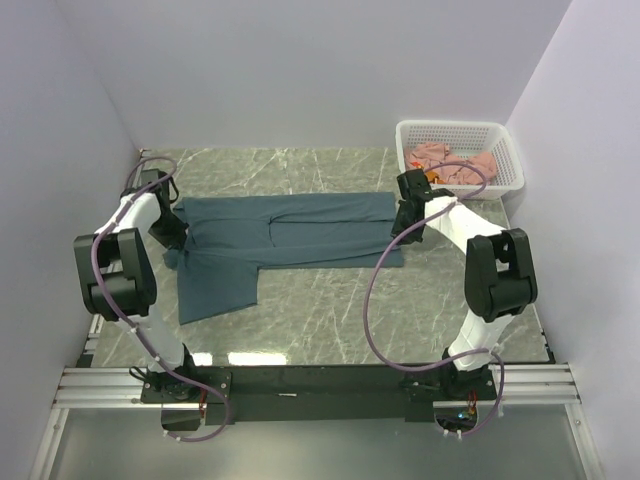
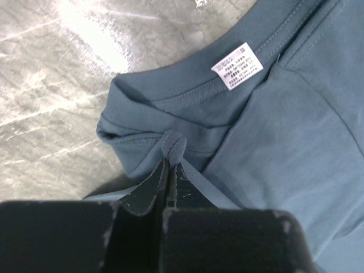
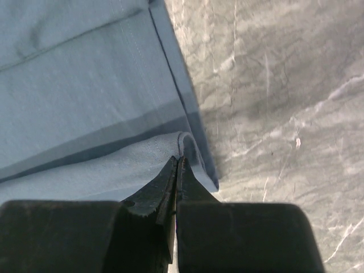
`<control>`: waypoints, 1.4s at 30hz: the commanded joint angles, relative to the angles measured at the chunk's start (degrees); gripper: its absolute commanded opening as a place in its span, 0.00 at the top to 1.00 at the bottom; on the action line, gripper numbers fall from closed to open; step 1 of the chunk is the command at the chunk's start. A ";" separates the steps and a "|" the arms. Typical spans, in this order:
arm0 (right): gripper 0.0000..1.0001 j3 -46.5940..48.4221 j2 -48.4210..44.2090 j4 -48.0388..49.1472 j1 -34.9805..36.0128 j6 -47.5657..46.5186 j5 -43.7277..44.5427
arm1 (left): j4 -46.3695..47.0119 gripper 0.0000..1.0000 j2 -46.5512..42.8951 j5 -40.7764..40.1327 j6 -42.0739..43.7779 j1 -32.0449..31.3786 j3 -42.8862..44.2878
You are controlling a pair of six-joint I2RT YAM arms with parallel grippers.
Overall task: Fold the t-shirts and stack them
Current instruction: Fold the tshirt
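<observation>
label [image 2: 237, 66] print too small to read, slate-blue t-shirt [image 2: 296, 142] cropped at wrist views' edges

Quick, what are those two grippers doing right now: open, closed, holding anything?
Left gripper: closed, pinching a fold of the slate-blue t-shirt by its collar.
Right gripper: closed, pinching the same t-shirt at its other end.

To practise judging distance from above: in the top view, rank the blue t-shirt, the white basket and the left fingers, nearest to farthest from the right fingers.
1. blue t-shirt: its right edge is pinched in the right fingers.
2. white basket: just beyond, at the far right corner.
3. left fingers: across the table, on the shirt's left end.
</observation>
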 commanded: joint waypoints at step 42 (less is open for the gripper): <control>0.94 3.90 6.26 4.66 -2.73 -0.51 0.59 | 6.32 0.83 4.66 1.67 -0.13 0.31 3.21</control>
